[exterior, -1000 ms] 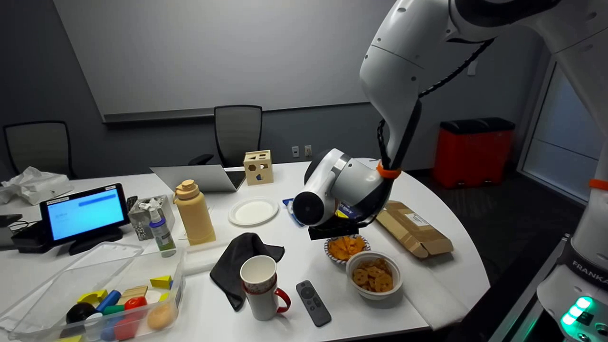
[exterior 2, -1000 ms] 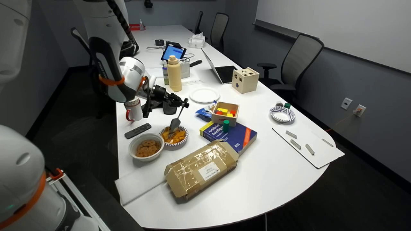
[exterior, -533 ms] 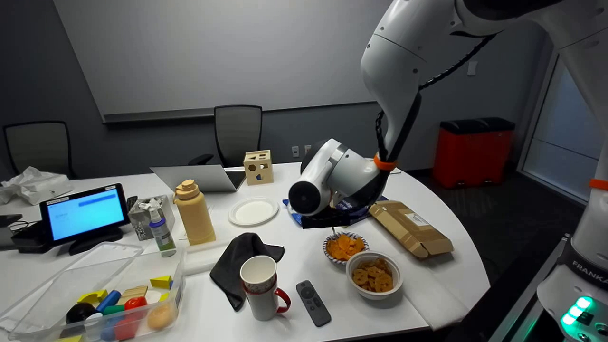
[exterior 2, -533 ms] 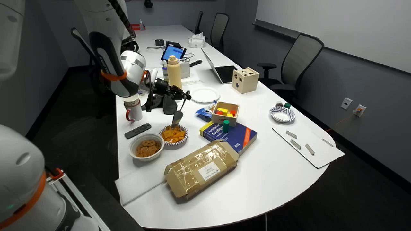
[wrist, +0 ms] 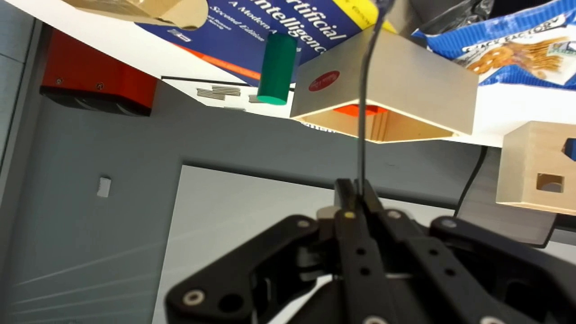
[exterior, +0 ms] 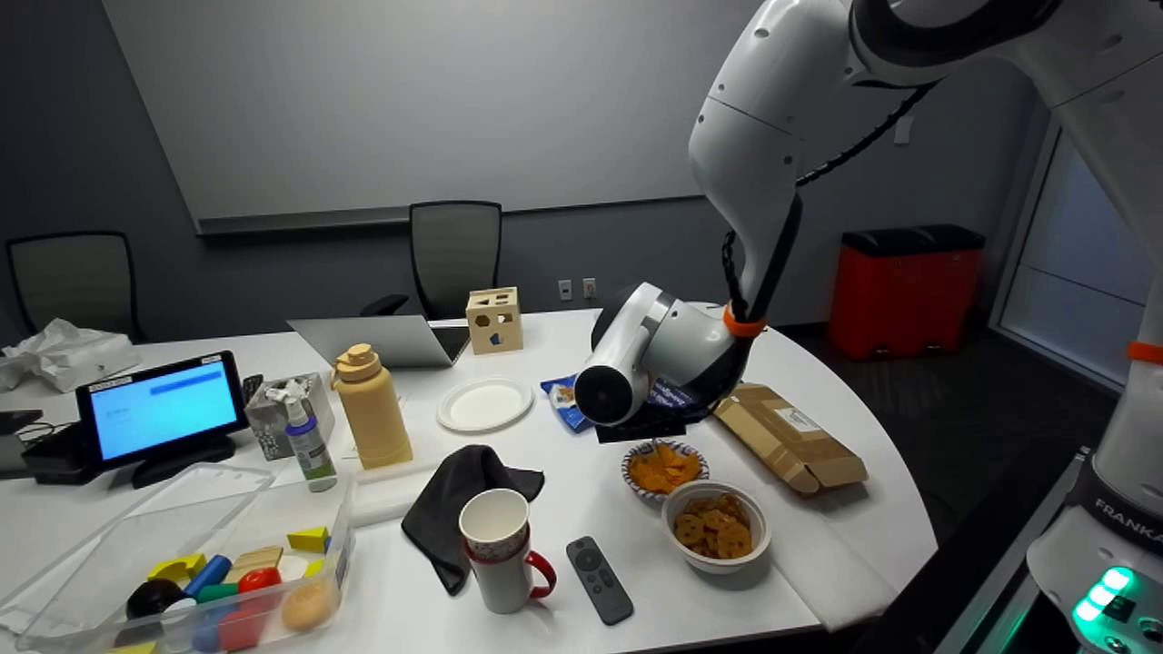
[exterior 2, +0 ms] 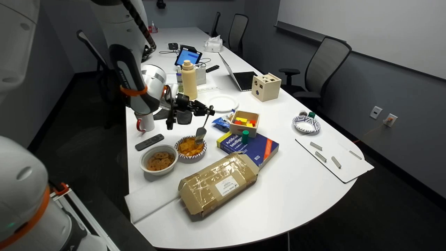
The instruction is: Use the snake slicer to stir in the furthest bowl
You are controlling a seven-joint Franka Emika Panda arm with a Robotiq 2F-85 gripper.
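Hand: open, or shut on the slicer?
Shut on the slicer: in the wrist view the hand pinches its thin shaft; in an exterior view its blade points down.

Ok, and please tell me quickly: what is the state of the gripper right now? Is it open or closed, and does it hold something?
Gripper: closed, holding the slicer by its thin handle.
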